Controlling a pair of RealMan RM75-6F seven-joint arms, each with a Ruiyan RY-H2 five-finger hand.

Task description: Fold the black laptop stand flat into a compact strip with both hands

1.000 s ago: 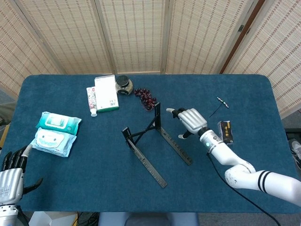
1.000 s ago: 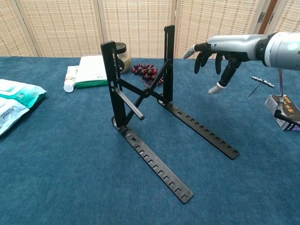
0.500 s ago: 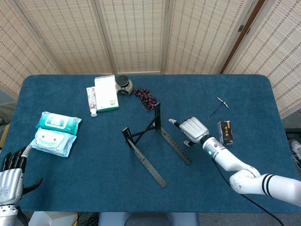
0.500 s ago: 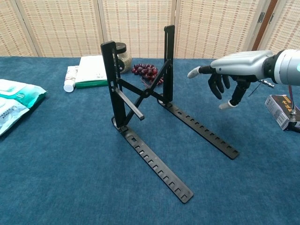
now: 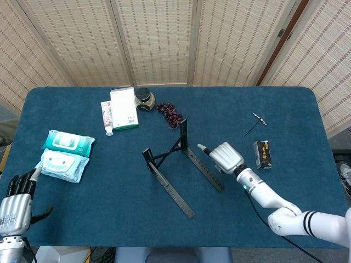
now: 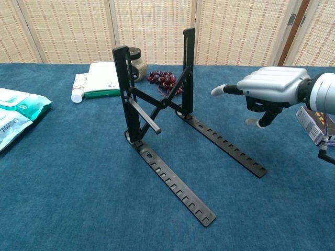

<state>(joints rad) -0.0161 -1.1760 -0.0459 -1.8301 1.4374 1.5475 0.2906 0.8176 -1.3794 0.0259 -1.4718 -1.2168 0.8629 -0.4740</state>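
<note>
- Right hand (image 6: 269, 86) hovers beside the black laptop stand (image 5: 174, 164), grasping nothing, fingers partly curled.
- Left hand (image 5: 16, 203), released, appears only in head view.
- Stand sits unfolded mid-table.
- Package writing is unreadable.

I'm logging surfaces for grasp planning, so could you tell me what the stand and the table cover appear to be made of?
Stand: probably metal with a matte black finish; its bars are thin, flat and straight, with punched slots along the base rails. Table cover: looks like dark blue cloth, perhaps felt, given its fuzzy, unreflective surface.
</note>
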